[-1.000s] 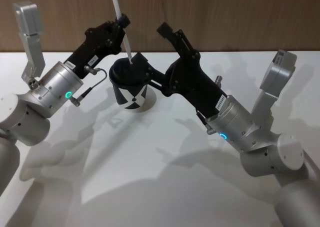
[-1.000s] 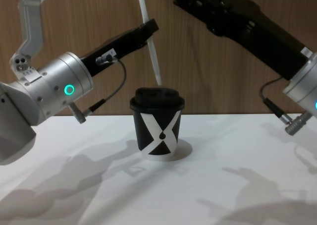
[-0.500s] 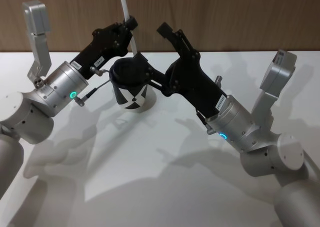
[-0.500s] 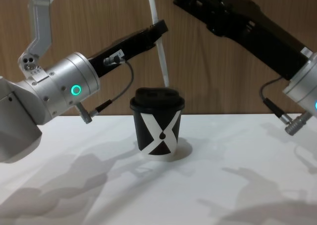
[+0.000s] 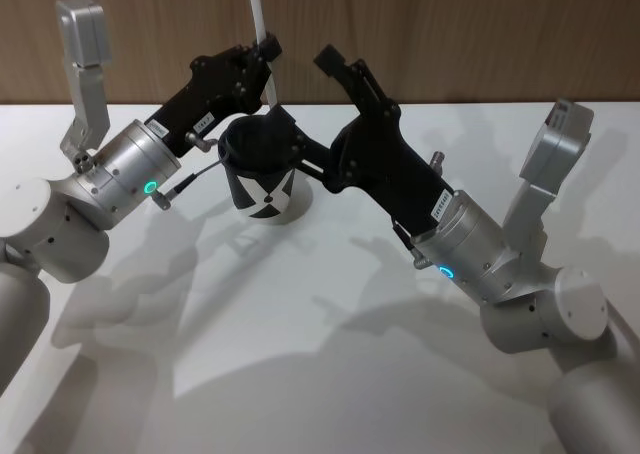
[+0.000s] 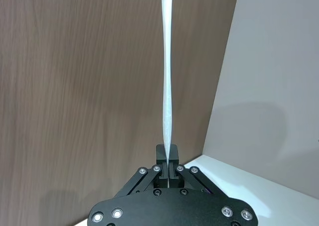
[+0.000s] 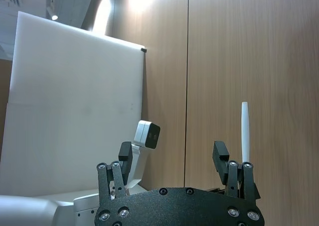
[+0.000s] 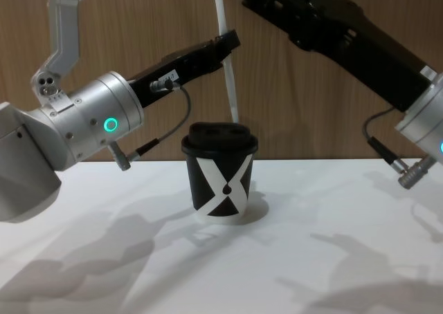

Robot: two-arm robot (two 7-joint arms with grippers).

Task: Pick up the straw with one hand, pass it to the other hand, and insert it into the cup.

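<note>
A white tabletop [image 5: 300,354] carries soft grey shadows and ends at a wood-panelled wall [image 8: 124,23] on the far side. In the right wrist view a white board [image 7: 75,111] leans against the vertically seamed panels

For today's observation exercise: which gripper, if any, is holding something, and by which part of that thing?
The left gripper is shut on the thin white translucent straw, pinching it in its lower half. The right gripper is open and holds nothing.

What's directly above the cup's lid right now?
Above the cup hangs the straw, near upright, held by the left pincer. Its lower tip sits just over the lid; whether it touches the lid can't be told.
</note>
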